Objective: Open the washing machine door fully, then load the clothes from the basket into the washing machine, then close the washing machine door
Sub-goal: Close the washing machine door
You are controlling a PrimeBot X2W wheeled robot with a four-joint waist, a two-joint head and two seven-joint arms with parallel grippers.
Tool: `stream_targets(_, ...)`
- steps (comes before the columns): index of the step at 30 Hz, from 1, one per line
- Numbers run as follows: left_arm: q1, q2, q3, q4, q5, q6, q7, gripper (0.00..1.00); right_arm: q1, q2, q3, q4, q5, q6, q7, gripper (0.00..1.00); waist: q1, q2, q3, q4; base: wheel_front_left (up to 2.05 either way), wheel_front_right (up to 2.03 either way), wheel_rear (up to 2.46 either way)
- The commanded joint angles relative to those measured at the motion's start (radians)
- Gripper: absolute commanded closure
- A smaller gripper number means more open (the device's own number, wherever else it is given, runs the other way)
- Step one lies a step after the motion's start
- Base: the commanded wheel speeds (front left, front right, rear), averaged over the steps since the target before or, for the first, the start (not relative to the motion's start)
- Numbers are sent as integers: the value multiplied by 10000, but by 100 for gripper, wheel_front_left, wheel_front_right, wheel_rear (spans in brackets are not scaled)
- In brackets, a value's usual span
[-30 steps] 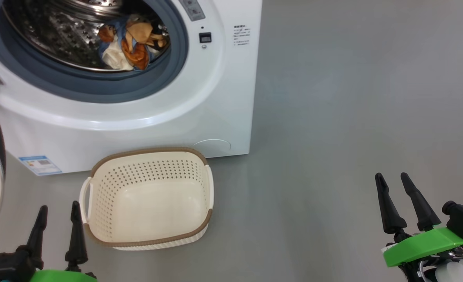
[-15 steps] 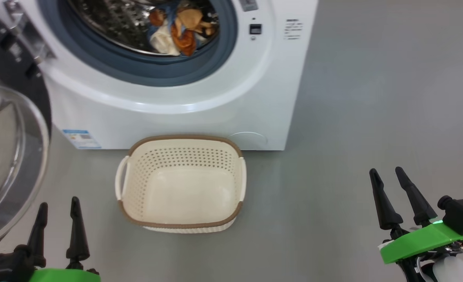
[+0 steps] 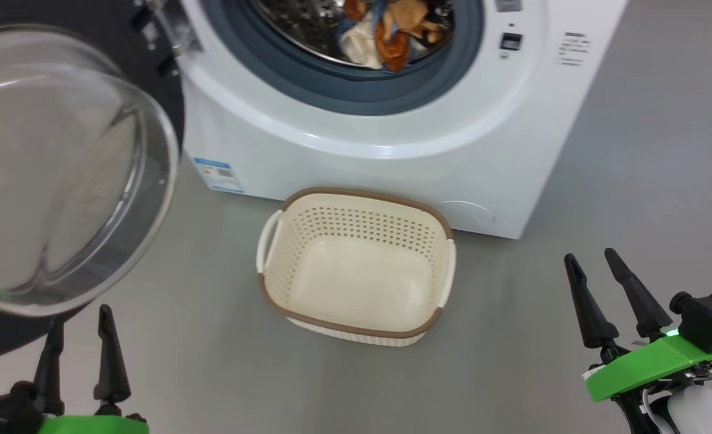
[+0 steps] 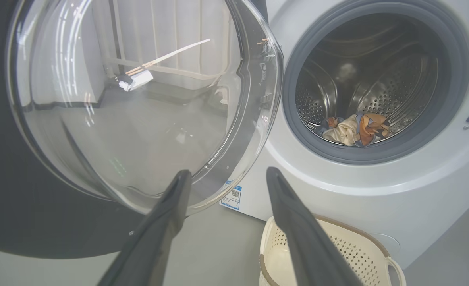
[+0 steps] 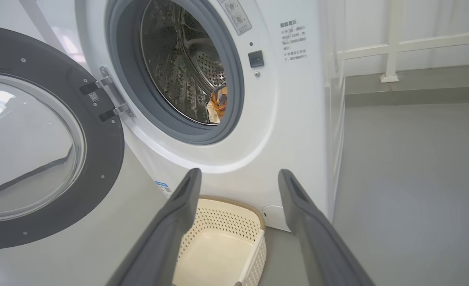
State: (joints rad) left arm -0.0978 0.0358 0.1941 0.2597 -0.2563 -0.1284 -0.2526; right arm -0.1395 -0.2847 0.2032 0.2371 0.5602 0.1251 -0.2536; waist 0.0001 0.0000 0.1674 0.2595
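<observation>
Clothes (image 3: pixel 392 30), one crumpled cream, orange and blue bundle, lie in the steel drum (image 3: pixel 298 24) of the one big white washing machine (image 3: pixel 392 157); its one round black-rimmed glass door (image 3: pixel 60 169) stands swung open. One cream perforated plastic basket (image 3: pixel 356 226) sits empty before it. Left gripper (image 3: pixel 79 319) and right gripper (image 3: pixel 589 259) gape wide, empty.

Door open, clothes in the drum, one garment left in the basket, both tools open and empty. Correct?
No. The basket is empty; the head view shows its bare floor. The rest stands: the washing machine door is open, the clothes lie in the drum, and the left tool and right tool are open and empty.
</observation>
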Motion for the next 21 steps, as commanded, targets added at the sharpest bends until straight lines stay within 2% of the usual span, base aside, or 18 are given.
stream_targets(1, 23, 149, 294, -317, -80, 44, -91, 0, -260, -194, 247, -197, -87, 56, -82, 0, -1, 0, 33, 662, 0, 0, 0)
stream_targets(12, 271, 146, 186, -545, -333, 301, -91, 0, -263, -329, 573, -109, -10, 56, -82, 0, -1, 0, -69, 1740, 0, 0, 0)
stream_targets(21, 541, 146, 111, -743, -406, 496, -92, 0, -182, -342, 704, -42, 40, 56, -82, 0, -1, 0, -263, 2218, 0, 0, 0)
